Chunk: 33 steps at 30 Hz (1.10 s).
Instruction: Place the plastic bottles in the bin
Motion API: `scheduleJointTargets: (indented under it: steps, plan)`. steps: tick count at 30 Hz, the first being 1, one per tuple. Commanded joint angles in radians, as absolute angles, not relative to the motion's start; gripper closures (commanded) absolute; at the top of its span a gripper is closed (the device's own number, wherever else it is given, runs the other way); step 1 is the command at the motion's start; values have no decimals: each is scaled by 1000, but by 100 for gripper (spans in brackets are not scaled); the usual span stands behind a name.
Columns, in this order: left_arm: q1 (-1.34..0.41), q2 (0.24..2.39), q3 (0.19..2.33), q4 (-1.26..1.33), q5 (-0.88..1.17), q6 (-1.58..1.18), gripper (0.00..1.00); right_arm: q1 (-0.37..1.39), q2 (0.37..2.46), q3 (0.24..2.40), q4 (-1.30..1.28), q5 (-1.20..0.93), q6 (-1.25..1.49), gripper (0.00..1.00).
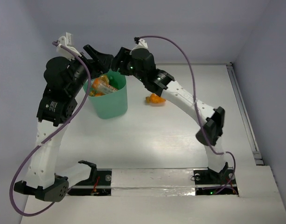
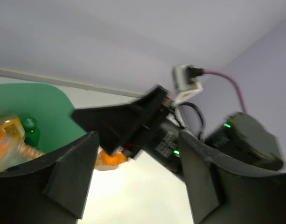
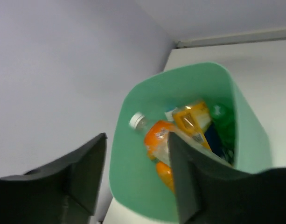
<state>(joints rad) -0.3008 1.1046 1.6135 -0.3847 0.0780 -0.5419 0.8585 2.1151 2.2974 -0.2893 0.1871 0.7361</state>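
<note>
The mint-green bin [image 1: 109, 102] stands at the back left of the table and holds several plastic bottles [image 1: 101, 87]. In the right wrist view the bin [image 3: 133, 186] shows an orange-label bottle with a white cap [image 3: 154, 133], a yellow-orange one [image 3: 191, 119] and a green one [image 3: 222, 116]. One orange bottle [image 1: 154, 99] lies on the table right of the bin, seen also in the left wrist view as an orange bottle [image 2: 110, 159]. My left gripper [image 1: 101, 58] and right gripper [image 1: 116, 63] hover over the bin's far rim. Both the left gripper [image 2: 138, 154] and the right gripper [image 3: 137, 140] are open and hold nothing.
The two grippers are close together above the bin, the right arm's gripper body [image 2: 133, 119] right in front of the left fingers. The back wall is just behind the bin. A raised rail [image 1: 243, 107] runs along the table's right edge.
</note>
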Motion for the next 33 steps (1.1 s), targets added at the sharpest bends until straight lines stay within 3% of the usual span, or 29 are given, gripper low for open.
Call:
scheduleJointTargets:
  steps: [1,2,3,4,6,7,12,16,17,19,20,23,24,27,30,33]
  plan:
    - [-313,1133,1644,-305,196,-538,36,850,1884,2065,-197,268,686,44]
    - [-336,1150,1643,-293,216,-535,59,835,1768,1977,-167,276,686,59]
    - [-415,1167,1652,-295,206,-526,67,822,1706,1885,-114,276,686,91]
    - [-469,1213,1658,-298,178,-512,73,789,1645,1796,-94,273,696,100]
    - [-611,1306,1699,-339,60,-431,99,729,1465,1460,-77,268,713,100]
    - [-641,1337,1712,-339,22,-431,99,729,1404,1459,-81,268,721,100]
    - [-683,1515,1735,-337,-35,-371,100,575,1047,984,-220,282,779,100]
    - [-722,1730,1824,-411,-54,-289,100,551,733,801,-379,354,816,100]
    - [-723,1765,1847,-443,-60,-272,99,551,689,779,-414,366,827,100]
    - [-733,1856,1897,-460,-84,-227,84,551,611,723,-515,382,853,99]
    - [-742,1886,1913,-465,-87,-213,63,551,541,706,-538,390,868,96]
    - [-742,1995,1983,-471,-101,-160,23,551,456,661,-609,377,879,65]
    - [-742,2023,2027,-477,-89,-144,19,551,418,657,-636,373,880,48]
    - [-742,2127,2106,-518,-72,-75,15,551,377,653,-641,342,868,30]
    - [-742,2187,2131,-551,-48,-9,11,551,399,695,-672,348,850,21]
    - [-742,2221,2135,-558,-40,33,5,551,413,716,-683,341,824,18]
